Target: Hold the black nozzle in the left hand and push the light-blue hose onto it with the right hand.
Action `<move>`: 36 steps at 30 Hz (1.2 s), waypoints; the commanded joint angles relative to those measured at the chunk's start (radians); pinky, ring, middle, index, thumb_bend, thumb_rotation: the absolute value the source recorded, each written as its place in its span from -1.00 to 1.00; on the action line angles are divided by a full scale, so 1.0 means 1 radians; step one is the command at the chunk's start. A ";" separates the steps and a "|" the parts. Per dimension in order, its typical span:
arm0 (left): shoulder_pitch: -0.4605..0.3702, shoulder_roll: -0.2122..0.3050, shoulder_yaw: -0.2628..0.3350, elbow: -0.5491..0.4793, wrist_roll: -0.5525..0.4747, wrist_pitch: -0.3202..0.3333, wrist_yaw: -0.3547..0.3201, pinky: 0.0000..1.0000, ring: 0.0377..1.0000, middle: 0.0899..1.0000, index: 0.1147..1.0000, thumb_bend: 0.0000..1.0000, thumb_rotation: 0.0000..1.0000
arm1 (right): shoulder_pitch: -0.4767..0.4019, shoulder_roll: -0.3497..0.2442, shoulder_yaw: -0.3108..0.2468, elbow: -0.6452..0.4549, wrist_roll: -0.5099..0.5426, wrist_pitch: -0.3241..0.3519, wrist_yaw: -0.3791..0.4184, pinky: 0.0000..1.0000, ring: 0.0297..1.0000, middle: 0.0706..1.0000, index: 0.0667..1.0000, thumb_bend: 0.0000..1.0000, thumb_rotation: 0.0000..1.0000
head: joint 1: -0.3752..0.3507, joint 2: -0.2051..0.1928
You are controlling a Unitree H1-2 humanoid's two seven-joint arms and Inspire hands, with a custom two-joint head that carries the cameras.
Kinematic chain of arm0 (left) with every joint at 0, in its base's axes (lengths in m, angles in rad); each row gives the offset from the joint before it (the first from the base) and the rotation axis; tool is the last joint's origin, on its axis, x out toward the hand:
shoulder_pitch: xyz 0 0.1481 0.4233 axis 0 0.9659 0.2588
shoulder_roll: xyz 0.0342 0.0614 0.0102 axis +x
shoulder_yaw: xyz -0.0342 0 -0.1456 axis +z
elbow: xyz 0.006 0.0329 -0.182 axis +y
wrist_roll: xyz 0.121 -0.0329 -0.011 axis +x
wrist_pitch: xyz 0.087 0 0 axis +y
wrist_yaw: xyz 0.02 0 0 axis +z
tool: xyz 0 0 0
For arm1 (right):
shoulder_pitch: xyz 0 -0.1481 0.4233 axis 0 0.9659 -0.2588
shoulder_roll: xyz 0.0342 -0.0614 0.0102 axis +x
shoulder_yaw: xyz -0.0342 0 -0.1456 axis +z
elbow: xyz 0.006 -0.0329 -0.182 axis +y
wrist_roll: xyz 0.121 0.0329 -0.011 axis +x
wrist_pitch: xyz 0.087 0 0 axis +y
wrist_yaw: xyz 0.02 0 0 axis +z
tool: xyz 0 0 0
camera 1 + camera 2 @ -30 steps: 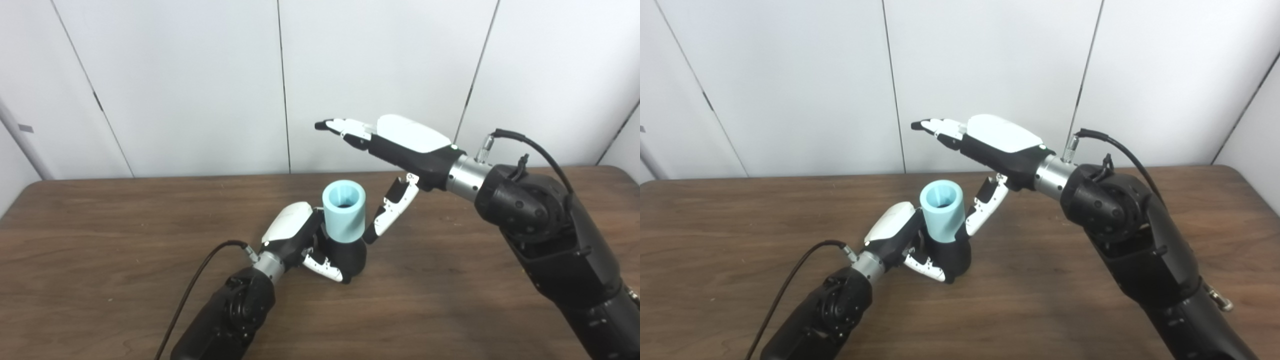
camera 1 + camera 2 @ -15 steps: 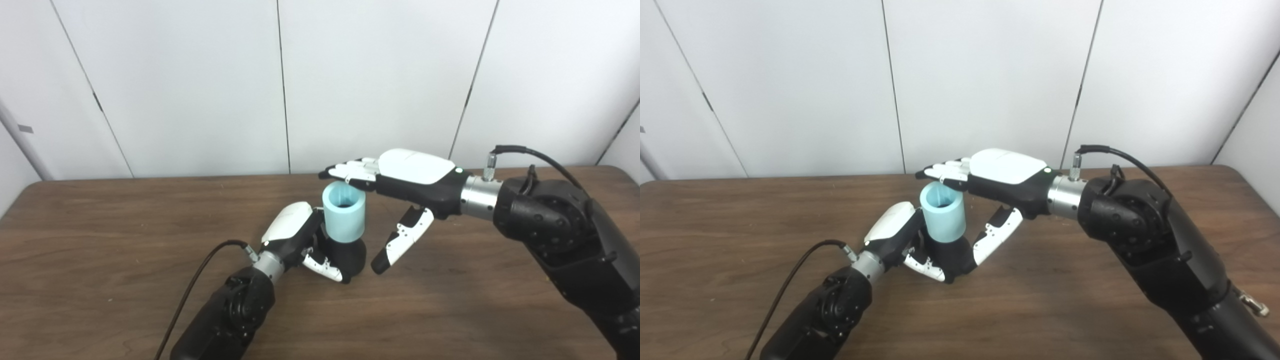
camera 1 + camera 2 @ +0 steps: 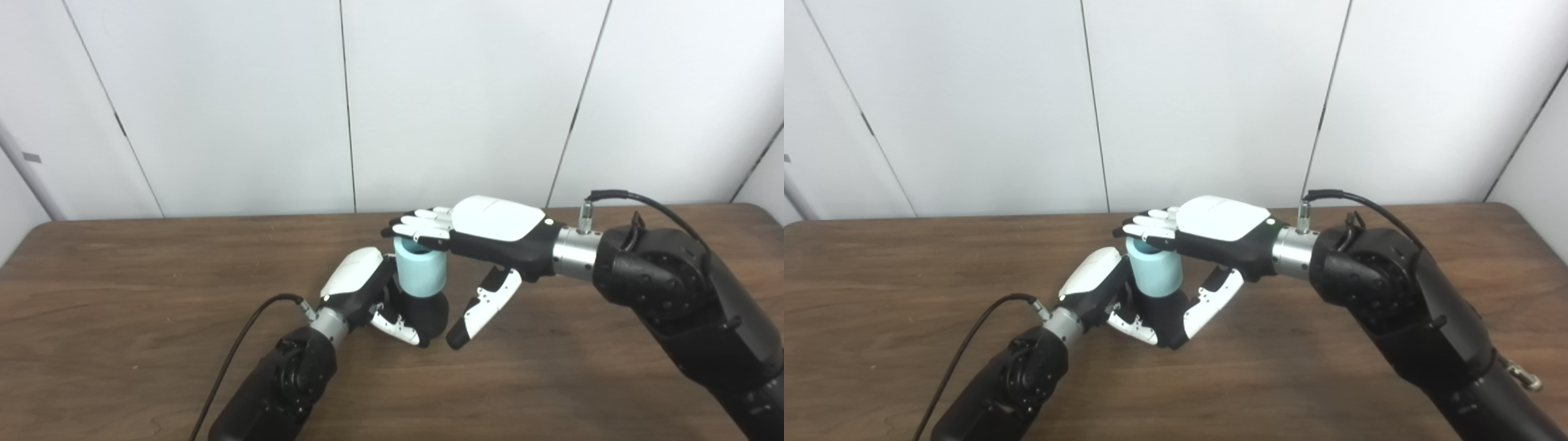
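left hand (image 3: 361, 288) is wrapped around the black nozzle (image 3: 429, 312) to brace it on the counter (image 3: 122, 288); right hand (image 3: 484, 229), flat and spread with nothing gripped, lies on the light-blue hose (image 3: 420, 274), looks like it's for pushing it down

Nozzle (image 3: 427, 313) stands on the table (image 3: 122, 288), near its middle. Hose (image 3: 420, 274) sits upright on top of the nozzle. Left hand (image 3: 367, 294) wraps the nozzle from its left side, thumb (image 3: 398, 327) crossing in front. Right hand (image 3: 484, 229) lies flat over the hose's top end (fingers touching the rim); its thumb (image 3: 481, 306) hangs down just right of the nozzle.
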 commanded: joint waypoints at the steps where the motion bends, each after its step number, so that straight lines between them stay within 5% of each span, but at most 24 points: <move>1: -0.013 0.005 -0.001 0.011 0.012 0.007 -0.009 -0.47 -0.28 -0.28 -0.10 0.04 -1.00 | -0.027 0.010 0.007 -0.010 0.002 0.001 0.006 1.00 1.00 1.00 1.00 0.56 0.67 | 0.003 0.002; 8: -0.017 0.006 0.003 0.014 0.004 0.005 -0.009 -0.36 -0.19 -0.24 -0.10 0.05 -1.00 | -0.021 0.006 0.050 0.026 -0.074 -0.018 0.021 1.00 1.00 1.00 1.00 0.60 0.64 | 0.006 0.000; 15: -0.020 0.009 0.008 0.013 0.003 0.008 -0.011 -0.39 -0.26 -0.16 -0.15 0.05 -1.00 | -0.026 -0.017 0.079 0.025 -0.171 0.036 0.064 1.00 1.00 1.00 0.99 0.57 0.61 | 0.006 0.004; 23: -0.024 0.017 0.019 0.006 0.004 0.012 -0.018 -0.33 -0.19 -0.28 -0.09 0.04 -1.00 | -0.014 -0.021 0.070 -0.013 -0.195 0.109 0.095 1.00 1.00 1.00 0.98 0.54 0.60 | 0.005 0.010; 34: -0.032 0.016 0.025 0.012 0.006 0.015 -0.015 -0.40 -0.24 -0.16 -0.15 0.05 -1.00 | 0.024 -0.020 0.068 -0.034 -0.186 0.114 0.075 1.00 1.00 1.00 0.98 0.52 0.59 | 0.004 0.016; 36: -0.033 0.017 0.027 0.013 0.005 0.014 -0.014 -0.38 -0.23 -0.26 -0.10 0.04 -1.00 | 0.030 -0.019 0.068 -0.038 -0.183 0.113 0.075 1.00 1.00 1.00 0.99 0.54 0.59 | 0.003 0.017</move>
